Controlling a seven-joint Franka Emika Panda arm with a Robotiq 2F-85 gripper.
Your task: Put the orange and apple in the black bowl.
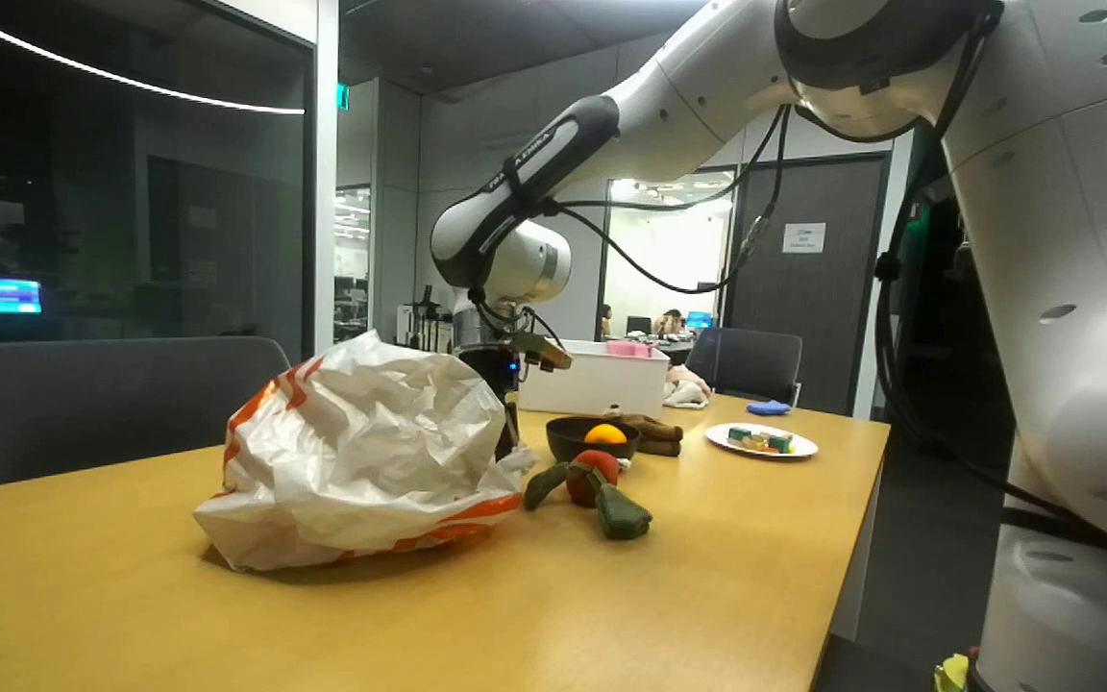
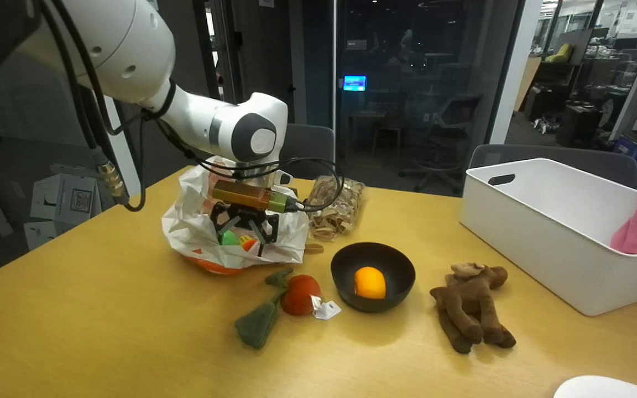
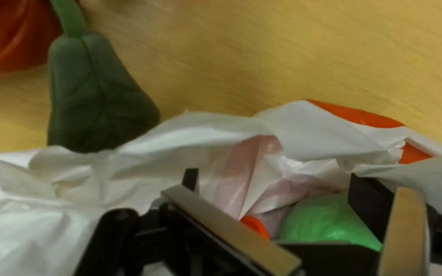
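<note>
Orange [image 2: 370, 283] in bowl [image 2: 346, 293]; I'm on the apple [image 3: 322, 214], likely the green one just by my wide-spread, empty pincer [image 2: 243, 241]: straddle, then squeeze.

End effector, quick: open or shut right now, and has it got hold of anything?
End effector: open, jaws wide apart at the mouth of the white bag, holding nothing.

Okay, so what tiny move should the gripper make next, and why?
I'd probably lower the gripper slightly toward the green round thing, possibly the apple, in the white bag: in the wrist view it shows between the open jaws, apparently not gripped, and the orange already sits in the black bowl.
</note>
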